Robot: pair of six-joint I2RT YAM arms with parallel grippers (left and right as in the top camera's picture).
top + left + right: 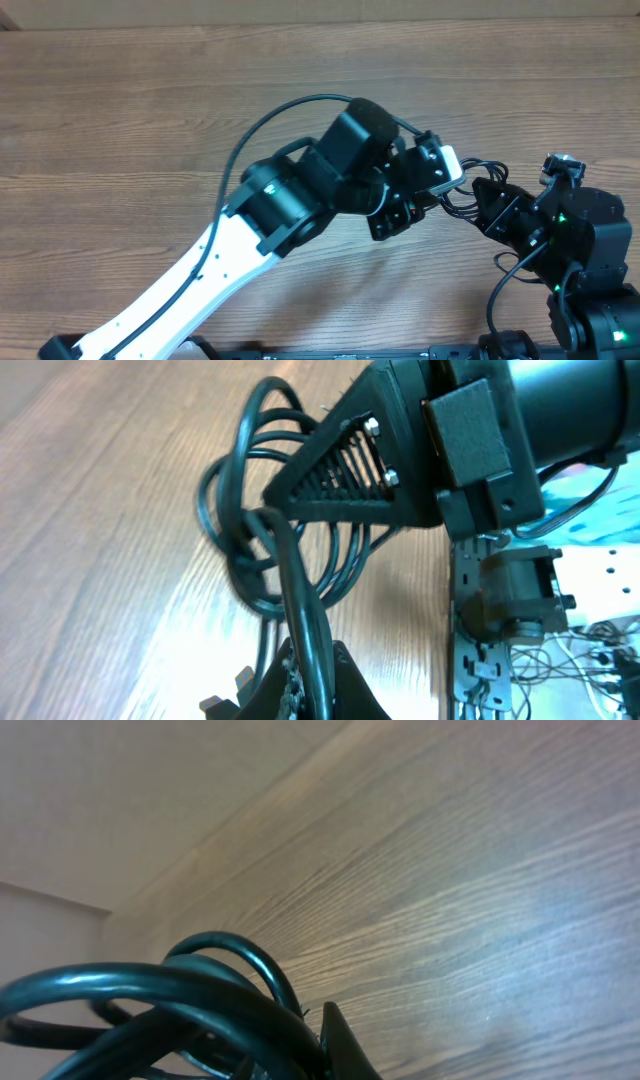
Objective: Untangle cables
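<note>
Cables (297,595) | left end effector (305,682) clamped on one strand | right end effector (292,1055) clamped on loops

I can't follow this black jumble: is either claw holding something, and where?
Both grip the cables: the left gripper pinches one strand leading out of the loops, the right gripper clamps the looped bundle.

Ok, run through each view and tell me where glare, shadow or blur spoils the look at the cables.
Overhead: even light, sharp, and the cable loops are mostly visible between the two arms. Left wrist: the cable loops are slightly soft, with white glare on the table at lower left. Right wrist: the cables sit right against the lens and are blurred, with a pale sheen on the wood at right.
</note>
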